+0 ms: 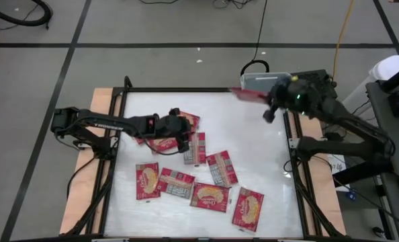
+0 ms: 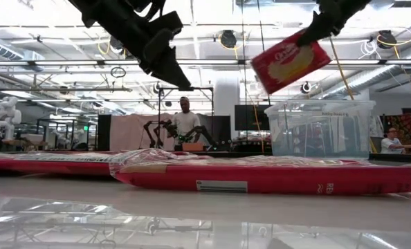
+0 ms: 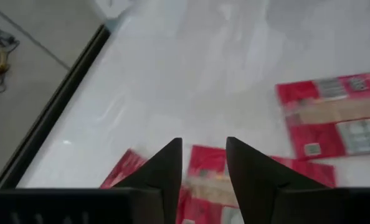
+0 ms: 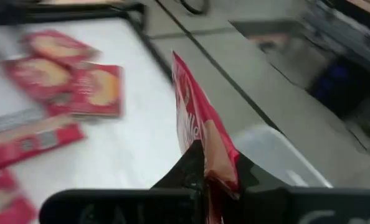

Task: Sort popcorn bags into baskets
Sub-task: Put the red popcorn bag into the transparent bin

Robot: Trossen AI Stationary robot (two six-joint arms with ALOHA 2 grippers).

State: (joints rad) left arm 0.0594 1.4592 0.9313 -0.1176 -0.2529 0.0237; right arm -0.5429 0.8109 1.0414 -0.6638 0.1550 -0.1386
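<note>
Several red popcorn bags (image 1: 209, 196) lie flat on the white table, some showing their greyish backs (image 1: 195, 148). My left gripper (image 1: 183, 138) hovers open above the bags near the table's middle (image 3: 203, 162), clear of them in the low view (image 2: 174, 72). My right gripper (image 1: 270, 107) is raised at the table's far right corner, shut on one red bag (image 2: 290, 63). That bag hangs in the air beside the clear bin (image 2: 321, 128), which stands just beyond the far right corner (image 1: 263, 81). My right gripper pinches the red bag between its two fingers at one end (image 4: 205, 163). The fingers come from above, slanting down. The bag is lifted clear and tilted, its free end (image 1: 240, 92) sticking out toward the table's far left, above and beside the bin.
A black frame (image 1: 122, 94) borders the table, with wooden strips (image 1: 99, 101) outside it. Bare white surface lies along the far edge and the right side (image 1: 267, 154). Cables cross the floor beyond. People and other robots show in the room behind (image 2: 185, 121).
</note>
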